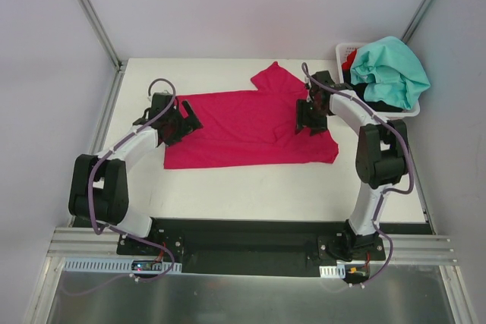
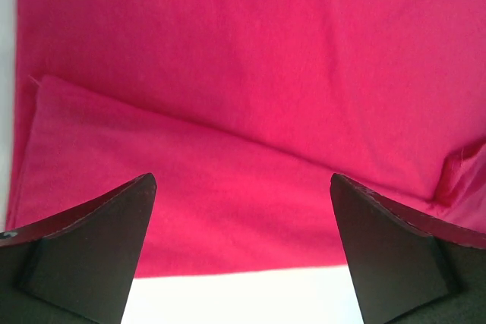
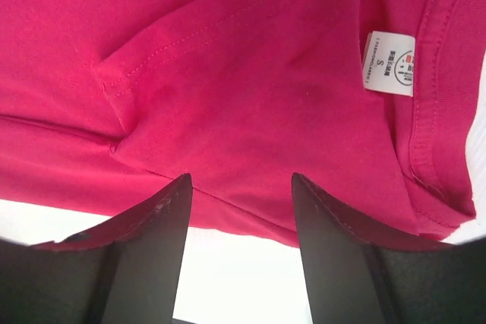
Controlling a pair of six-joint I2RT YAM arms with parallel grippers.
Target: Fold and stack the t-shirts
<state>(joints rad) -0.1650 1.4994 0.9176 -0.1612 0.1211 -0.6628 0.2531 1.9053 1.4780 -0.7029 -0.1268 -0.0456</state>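
The magenta-pink t-shirt (image 1: pixel 243 130) lies spread on the white table, one sleeve pointing toward the back. My left gripper (image 1: pixel 182 121) hovers over its left edge with the jaws wide open and nothing between them. In the left wrist view the gripper (image 2: pixel 243 187) frames a folded layer of the shirt (image 2: pixel 250 73) above bare table. My right gripper (image 1: pixel 310 115) is over the shirt's right end near the collar, open and holding nothing. In the right wrist view the gripper (image 3: pixel 241 180) sits over the shirt's edge (image 3: pixel 228 73), with the white label (image 3: pixel 389 62) at the upper right.
A white basket (image 1: pixel 343 52) stands at the back right corner. It holds a teal-mint t-shirt (image 1: pixel 391 70) on top, with black (image 1: pixel 380 100) and red (image 1: pixel 351 57) cloth beneath. White walls enclose the table at the back and both sides.
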